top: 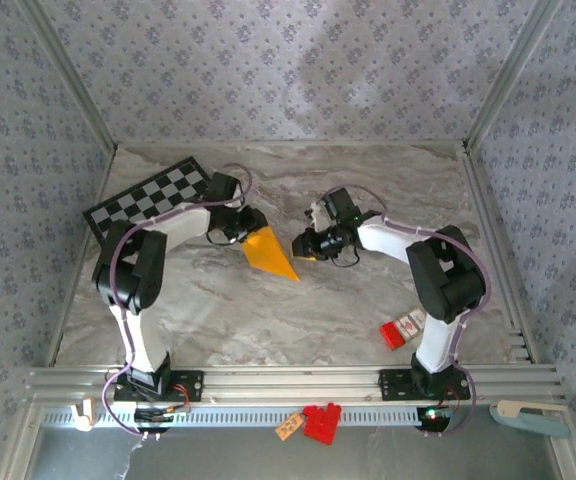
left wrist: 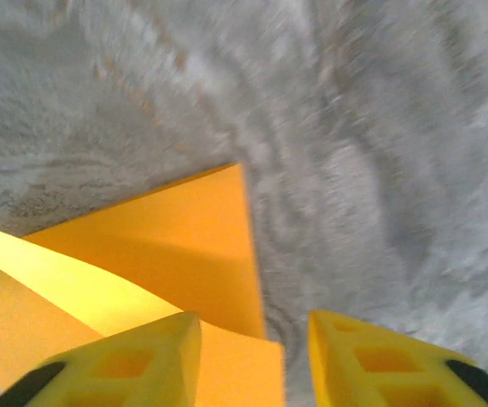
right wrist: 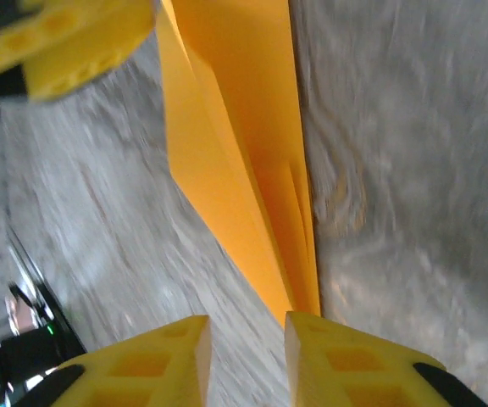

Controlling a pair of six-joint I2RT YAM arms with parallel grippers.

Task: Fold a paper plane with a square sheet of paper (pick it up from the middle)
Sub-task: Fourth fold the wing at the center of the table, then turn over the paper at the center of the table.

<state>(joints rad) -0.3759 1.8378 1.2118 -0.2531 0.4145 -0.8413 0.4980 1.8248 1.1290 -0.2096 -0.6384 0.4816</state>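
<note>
- Lying flat on the marble-patterned table (top: 368, 190), the paper plane (top: 268, 252) sits between the two arms, a narrow orange-yellow dart with its wide end toward the left arm and its pointed tip toward the right arm
- Left tool (left wrist: 254, 339) stands at the wide end with its jaws parted; one yellow finger (left wrist: 117, 365) is over the paper, the other is over bare table, and nothing is pinched between them
- Right tool (right wrist: 246, 335) stands at the pointed tip, jaws also parted, with bare table showing in the gap; the tip ends right at the inner edge of one finger (right wrist: 354, 365), and whether it touches cannot be told
- Folded layers show in the right wrist view as overlapping flaps running along the dart's length
- Black-and-white checkered board (top: 148, 200) lies at the far left of the table, beside the left arm's elbow
- Small red block (top: 398, 333) rests near the right arm's base, well apart from the plane
</note>
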